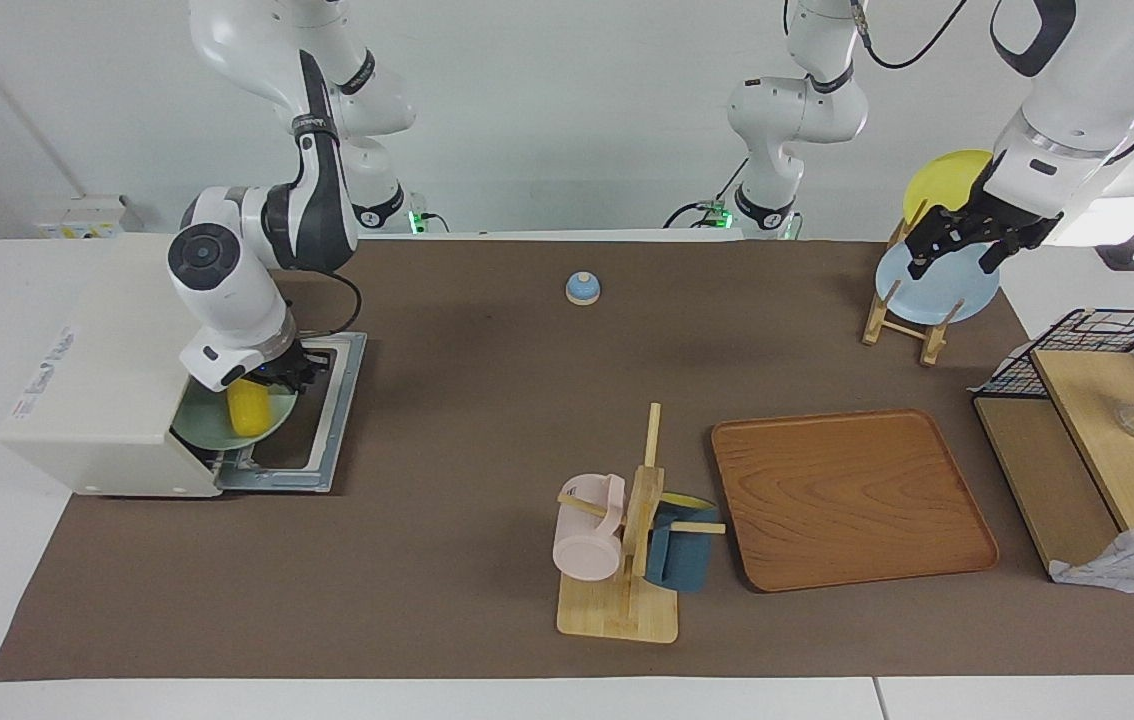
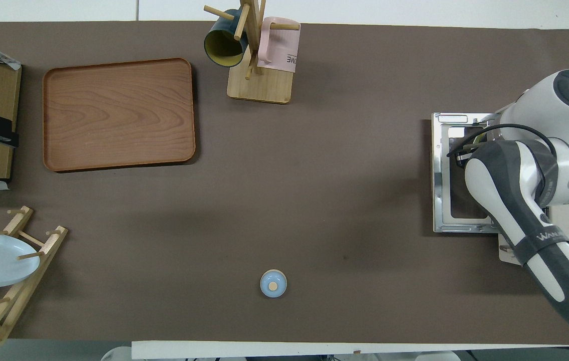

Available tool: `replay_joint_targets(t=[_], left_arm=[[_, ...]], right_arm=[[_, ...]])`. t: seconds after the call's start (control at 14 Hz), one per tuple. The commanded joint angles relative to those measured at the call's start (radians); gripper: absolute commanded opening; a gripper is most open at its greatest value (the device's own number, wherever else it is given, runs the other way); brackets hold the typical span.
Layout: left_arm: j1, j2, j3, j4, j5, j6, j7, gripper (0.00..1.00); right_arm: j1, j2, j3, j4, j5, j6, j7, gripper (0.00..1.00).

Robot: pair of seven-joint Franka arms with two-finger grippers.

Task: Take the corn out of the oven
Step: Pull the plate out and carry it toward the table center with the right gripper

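1. The right end effector is reaching into the mouth of the oven, beside the corn. The corn is lying on a pale green plate just beside the fingertips, at the oven's opening above the lowered door. I cannot tell whether the fingers are open or already pinching the cob; the wrist is hiding them in the overhead view.

2. The cob is looking smooth and tapered, so a grip placed off its middle is risking a slip, with the corn rolling off the plate onto the door or the desk.

3. The plate is sitting immediately below the end effector, so a descent too deep is risking the fingers pressing on the plate, tipping it or dragging it out along with the corn.

4. The oven's top edge is lying close beside the wrist, so a lift that is too steep is risking a knock against the housing and a shift of the whole oven.

5. The open door is lying flat below the end effector toward the middle of the desk; a low withdrawal is risking the corn catching on its frame.

6. The left end effector is hanging over the dish rack, beside a light blue plate, its fingers looking spread and empty; this arm is waiting, well apart from the oven.
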Motion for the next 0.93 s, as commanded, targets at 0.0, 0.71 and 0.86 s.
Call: replay_joint_targets(t=[0.0,0.71,0.86], left_arm=[[0.003,-0.011,0.002,-0.018,-0.006,0.014,-0.008,1.0],[0.003,-0.011,0.001,-0.018,-0.006,0.014,-0.008,1.0],[0.003,-0.011,0.001,-0.018,-0.006,0.014,-0.008,1.0]], right_arm=[[0.1,0.046,0.006,0.144,0.006,-0.11,0.083,0.0],[0.574,0.614,0.122,0.939,0.053,-0.228,0.876,0.0],[0.611,0.634,0.126,0.913,0.054,-0.142,0.928,0.01]])
